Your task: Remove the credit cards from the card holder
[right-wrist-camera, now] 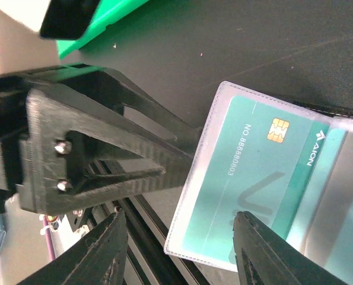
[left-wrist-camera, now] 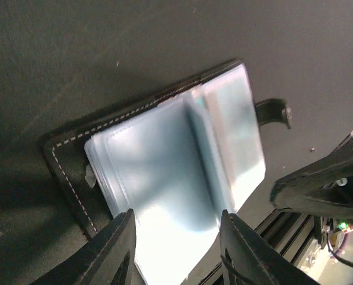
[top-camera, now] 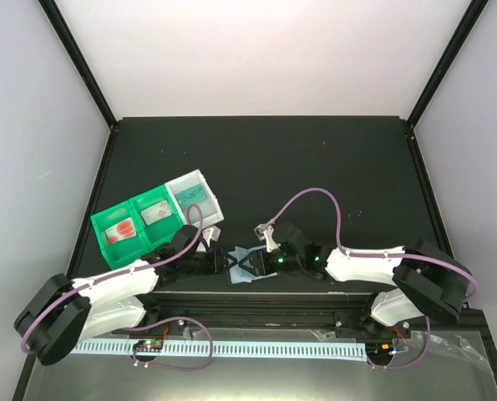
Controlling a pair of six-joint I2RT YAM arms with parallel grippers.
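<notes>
The card holder lies open on the worktop between both hands. Its sleeves are probably floppy and slick. The teal credit card is stiff, best pinched edgewise. The right hand stands open astride it — whether the left hand grips, I cannot tell.

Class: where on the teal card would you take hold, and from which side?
Probably pinch the teal card at its lower short end, between the fingers of the right gripper, coming along its length. It lies flat in the card holder sleeve, so only an edge offers purchase; which side opens is unclear.
</notes>
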